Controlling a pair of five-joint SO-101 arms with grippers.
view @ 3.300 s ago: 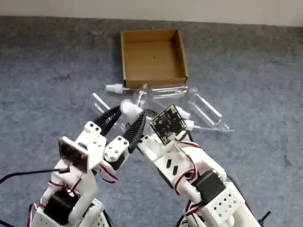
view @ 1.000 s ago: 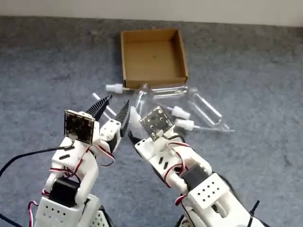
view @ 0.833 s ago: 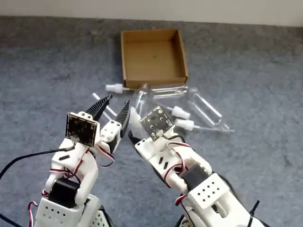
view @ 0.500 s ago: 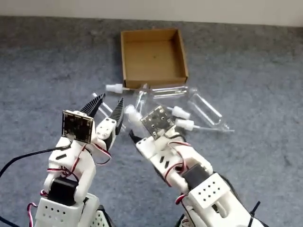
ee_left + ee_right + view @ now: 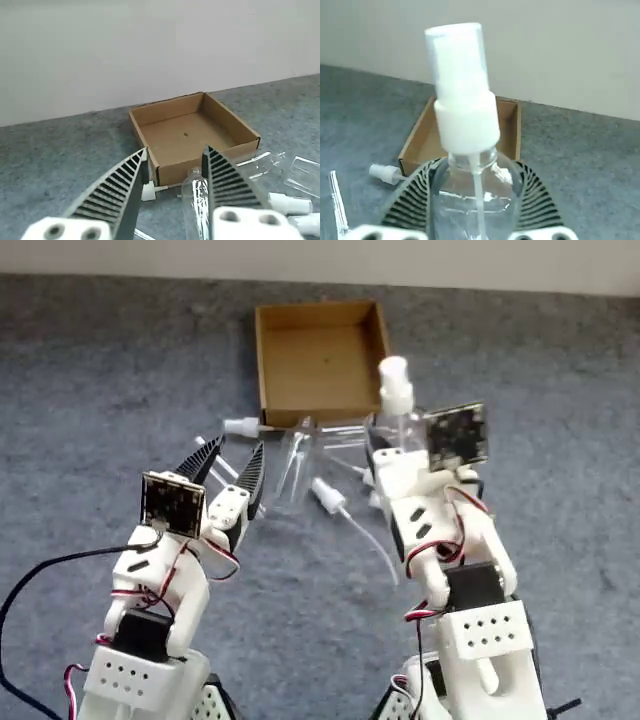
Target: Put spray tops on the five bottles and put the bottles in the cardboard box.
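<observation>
Right wrist view is showing your right jaws clamping the clear body of a capped bottle [image 5: 472,197], holding it upright with its spray top [image 5: 462,95] pointing up. The bottle is hanging by the near right corner of the cardboard box [image 5: 320,416], so the box is lying just ahead and this arm is nearer. No bottle is sitting in the box yet. Your left jaws are part open, gripping nothing, near an uncapped bottle [image 5: 290,455] lying before the box.

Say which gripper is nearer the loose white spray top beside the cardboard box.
Left. The left gripper is just short of the spray top; the right gripper is near the box's other corner.
</observation>
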